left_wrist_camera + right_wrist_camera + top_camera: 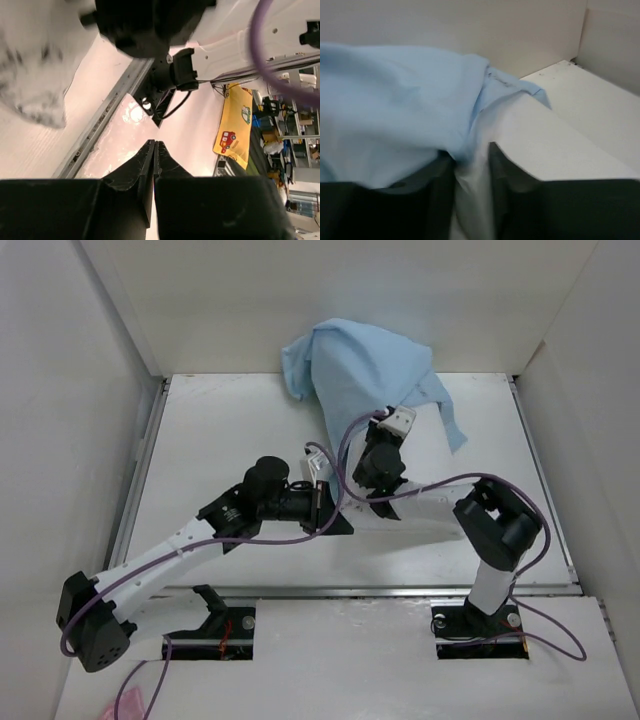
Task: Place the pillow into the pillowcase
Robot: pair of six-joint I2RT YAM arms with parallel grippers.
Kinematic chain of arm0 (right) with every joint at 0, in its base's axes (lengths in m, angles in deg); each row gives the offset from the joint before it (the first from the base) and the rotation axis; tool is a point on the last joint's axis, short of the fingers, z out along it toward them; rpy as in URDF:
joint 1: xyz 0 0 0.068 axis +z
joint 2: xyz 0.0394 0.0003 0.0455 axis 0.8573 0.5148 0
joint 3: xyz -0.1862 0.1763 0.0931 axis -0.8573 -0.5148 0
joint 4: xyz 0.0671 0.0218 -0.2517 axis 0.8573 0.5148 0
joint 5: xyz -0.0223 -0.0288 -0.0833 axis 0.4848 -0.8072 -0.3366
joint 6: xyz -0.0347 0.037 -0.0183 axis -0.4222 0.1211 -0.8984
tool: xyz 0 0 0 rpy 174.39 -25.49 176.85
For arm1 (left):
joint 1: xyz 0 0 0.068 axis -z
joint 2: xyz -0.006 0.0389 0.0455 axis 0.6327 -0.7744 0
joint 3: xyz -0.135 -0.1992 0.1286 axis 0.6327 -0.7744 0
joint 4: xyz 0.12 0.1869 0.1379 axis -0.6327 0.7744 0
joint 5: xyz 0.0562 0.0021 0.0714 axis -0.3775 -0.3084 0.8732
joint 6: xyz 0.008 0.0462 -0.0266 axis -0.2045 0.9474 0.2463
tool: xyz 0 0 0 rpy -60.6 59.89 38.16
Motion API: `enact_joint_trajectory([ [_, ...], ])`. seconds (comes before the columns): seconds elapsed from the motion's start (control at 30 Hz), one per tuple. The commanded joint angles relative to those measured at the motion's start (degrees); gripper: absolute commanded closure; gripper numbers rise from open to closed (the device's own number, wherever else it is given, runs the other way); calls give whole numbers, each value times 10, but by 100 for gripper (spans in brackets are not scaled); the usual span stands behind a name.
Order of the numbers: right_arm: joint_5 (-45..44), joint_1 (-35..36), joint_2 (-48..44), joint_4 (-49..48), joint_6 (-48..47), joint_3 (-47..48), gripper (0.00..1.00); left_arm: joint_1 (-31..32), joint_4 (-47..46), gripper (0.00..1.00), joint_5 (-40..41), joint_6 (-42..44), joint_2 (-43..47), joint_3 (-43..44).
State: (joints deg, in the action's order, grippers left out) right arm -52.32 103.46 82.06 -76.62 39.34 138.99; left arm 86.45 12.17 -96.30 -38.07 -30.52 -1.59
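Blue pillowcase (pixel 365 370), one; claws (pixel 154 150) (pixel 472 165), two

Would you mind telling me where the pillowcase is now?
In the top view the pillowcase is heaped at the back of the table, right of centre, by the rear wall; the right gripper is opening its fingers at the fabric.

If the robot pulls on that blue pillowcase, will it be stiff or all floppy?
Probably floppy: the pillowcase drapes in soft folds, with one corner drooping down. It is likely light too, since the thin cloth lies in loose folds by the right pincer. It would probably sag rather than keep its shape.
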Motion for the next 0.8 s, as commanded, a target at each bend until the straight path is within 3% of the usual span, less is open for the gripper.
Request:
enact_joint_trajectory([
  [0.0, 13, 34, -22, -231, 16, -64, 54, -14, -10, 100, -19, 14, 5, 23],
  [0.03, 28, 44, -31, -206, 26, -81, 41, -20, 2, 100, 1, 23, -2, 32],
  [0.07, 59, 63, -44, -165, 40, -94, 21, -20, 15, 100, 14, 33, -2, 44],
  [0.1, 81, 69, -58, -108, 67, -102, 13, -26, 39, 100, 24, 42, -8, 67],
  [0.13, 116, 69, -103, 86, 183, -102, 7, -26, 54, 93, 61, 60, -14, 82],
  [0.17, 155, 60, -126, 198, 255, -89, 4, -32, 67, 83, 81, 68, -14, 94],
  [0.2, 255, 49, -143, 282, 303, -62, 0, -33, 77, 72, 103, 74, -19, 116],
  [0.23, 303, 42, -166, 372, 334, -54, 0, -33, 86, 55, 127, 74, -20, 124],
  [0.33, 410, 42, -200, 408, 326, -54, 0, -33, 91, 31, 188, 89, -20, 141],
  [0.37, 419, 42, -224, 456, 326, -47, 0, -33, 91, 1, 218, 94, -14, 141],
  [0.57, 376, 0, -278, 676, 381, 19, 0, -38, 121, 0, 315, 125, -41, 185],
  [0.63, 410, -82, -284, 747, 438, 19, 0, -38, 132, 0, 351, 135, -59, 197],
  [0.77, 524, -222, -295, 766, 473, -26, 0, -38, 151, 0, 388, 149, -100, 223],
])
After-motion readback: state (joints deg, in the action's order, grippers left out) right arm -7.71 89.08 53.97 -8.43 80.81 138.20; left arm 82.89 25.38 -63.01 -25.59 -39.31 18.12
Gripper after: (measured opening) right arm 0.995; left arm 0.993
